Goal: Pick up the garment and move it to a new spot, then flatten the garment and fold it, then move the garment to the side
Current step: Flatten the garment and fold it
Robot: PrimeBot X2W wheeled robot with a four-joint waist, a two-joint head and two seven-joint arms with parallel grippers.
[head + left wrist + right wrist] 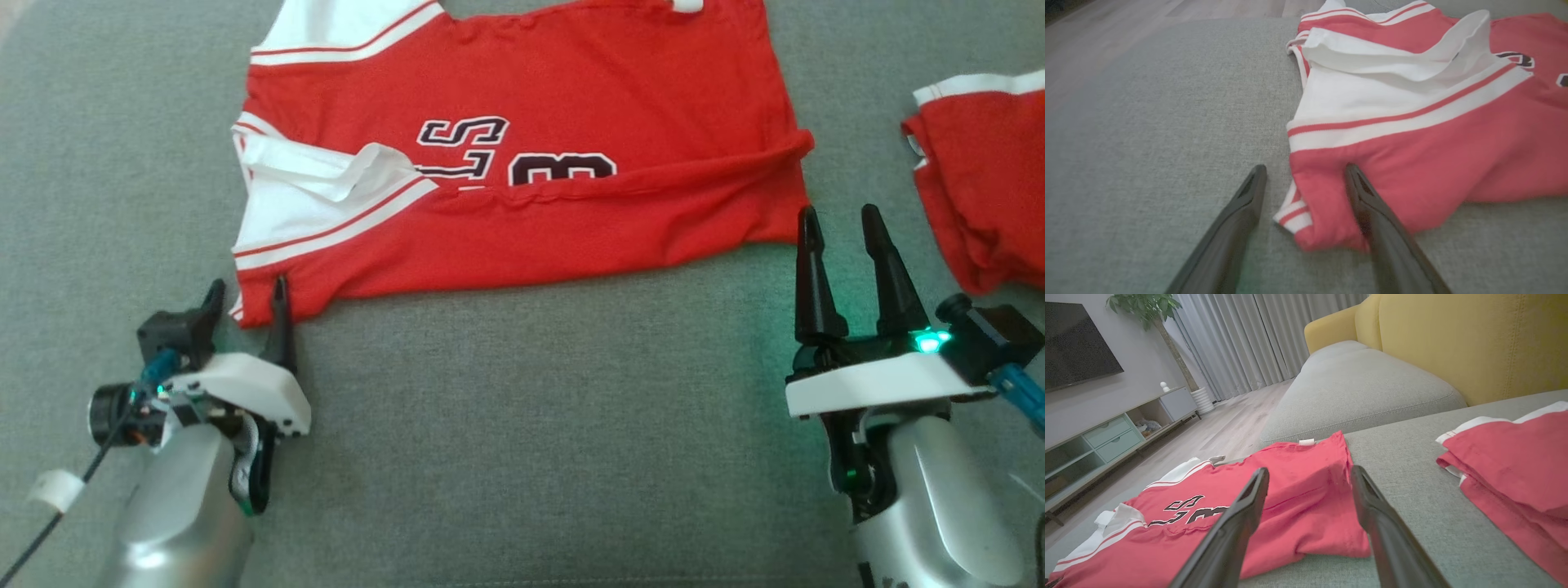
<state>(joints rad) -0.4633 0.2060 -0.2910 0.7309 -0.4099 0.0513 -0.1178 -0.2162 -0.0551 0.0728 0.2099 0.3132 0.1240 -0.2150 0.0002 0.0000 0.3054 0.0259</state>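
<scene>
Garment (pixel 571 106) lies spread at twelve o'clock on the sofa (pixel 522 408). Jaws apart on both: left gripper (pixel 248 287) straddles its seven o'clock corner, right gripper (pixel 839 214) waits at the five o'clock one. I'd pinch both corners evenly.

Soft even light, faint shadows; a green lamp (pixel 927 341) on the right gripper (pixel 839 214) tints the cushion (pixel 735 351); left wrist view hazy, perhaps blurred.
</scene>
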